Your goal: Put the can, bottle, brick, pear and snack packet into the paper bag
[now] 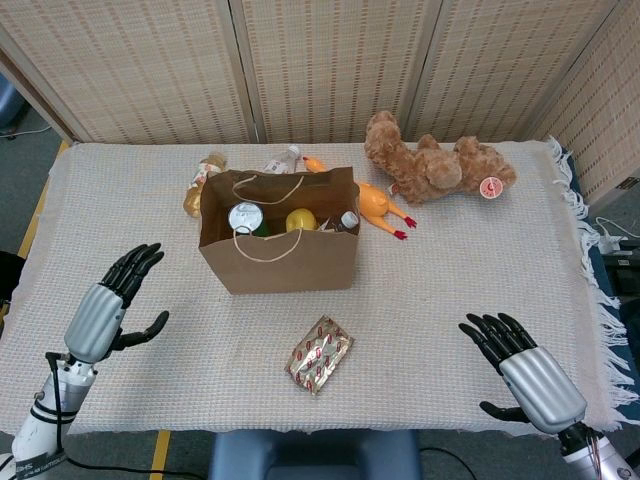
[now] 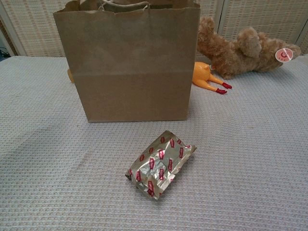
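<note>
Several items were left outside the paper bag [image 1: 283, 262], among them the snack packet [image 1: 319, 354], lying flat on the cloth just in front of the bag. Can [image 1: 245, 217], pear [image 1: 301, 219] and a bottle cap [image 1: 349, 219] showed inside the bag's open top; the brick couldn't be made out from the head view.

Left hand [image 1: 105, 312] hovered w/ fingers spread wide, holding nothing, well off to the bag's left. Right hand [image 1: 523, 371] sat near the table's front-right corner, fingers also spread apart, empty. Neither hand showed in the chest view.

The packet lay between the two hands, to the right of the left fingers and slightly nearer the table's front edge, and to the left of the right fingers at about their level. Both were well apart from it; which hand was nearer was hard to call, approx. equal. The packet's long axis ran diagonally, its far end angled toward the right side, near end toward the left. Judged: a grasp across the short width would suit, so either hand would probably need its wrist turned to match the slant.
</note>
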Tool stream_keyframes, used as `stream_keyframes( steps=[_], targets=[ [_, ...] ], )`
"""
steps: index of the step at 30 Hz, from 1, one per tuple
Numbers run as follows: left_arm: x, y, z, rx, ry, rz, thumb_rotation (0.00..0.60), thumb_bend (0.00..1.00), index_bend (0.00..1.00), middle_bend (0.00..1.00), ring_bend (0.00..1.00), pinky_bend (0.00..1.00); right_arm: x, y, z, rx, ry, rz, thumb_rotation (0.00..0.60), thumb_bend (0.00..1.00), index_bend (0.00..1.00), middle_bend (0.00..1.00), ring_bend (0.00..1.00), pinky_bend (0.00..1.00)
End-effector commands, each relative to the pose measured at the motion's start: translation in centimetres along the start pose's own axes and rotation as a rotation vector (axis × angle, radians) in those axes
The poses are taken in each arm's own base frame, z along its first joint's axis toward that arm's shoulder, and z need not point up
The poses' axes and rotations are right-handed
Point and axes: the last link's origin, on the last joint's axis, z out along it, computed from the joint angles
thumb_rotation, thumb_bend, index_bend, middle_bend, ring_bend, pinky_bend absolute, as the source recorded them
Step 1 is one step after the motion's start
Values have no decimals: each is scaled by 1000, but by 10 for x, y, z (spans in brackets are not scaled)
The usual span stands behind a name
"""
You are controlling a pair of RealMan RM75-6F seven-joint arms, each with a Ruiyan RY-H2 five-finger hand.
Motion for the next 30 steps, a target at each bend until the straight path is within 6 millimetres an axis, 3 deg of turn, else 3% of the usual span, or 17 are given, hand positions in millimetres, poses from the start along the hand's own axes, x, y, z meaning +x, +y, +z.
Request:
stream_keyframes(
  steps=[1,6,13,16,20,30],
  targets=[
    [-36,-3,-38,-244,-139,176,600,368,0,0,0,123,0,0,0,0,1,-1,600,17,0,0,0,0],
    [-67,3,-40,-443,-229,273,600,357,0,0,0,118,1,-1,1,-1,2,2,600,17,0,0,0,0],
    [-88,9,-37,-615,-291,393,600,357,0,0,0,111,1,2,2,-7,-2,6,600,18,0,0,0,0],
    [-112,17,-21,-716,-353,484,600,358,0,0,0,100,0,4,4,-14,-9,9,600,17,0,0,0,0],
    [-129,31,4,-773,-392,558,600,361,0,0,0,88,0,5,6,-16,-14,11,600,17,0,0,0,0],
    [-165,58,29,-851,-440,639,600,360,0,0,0,75,4,8,7,-22,-4,25,600,17,0,0,0,0]
  ],
)
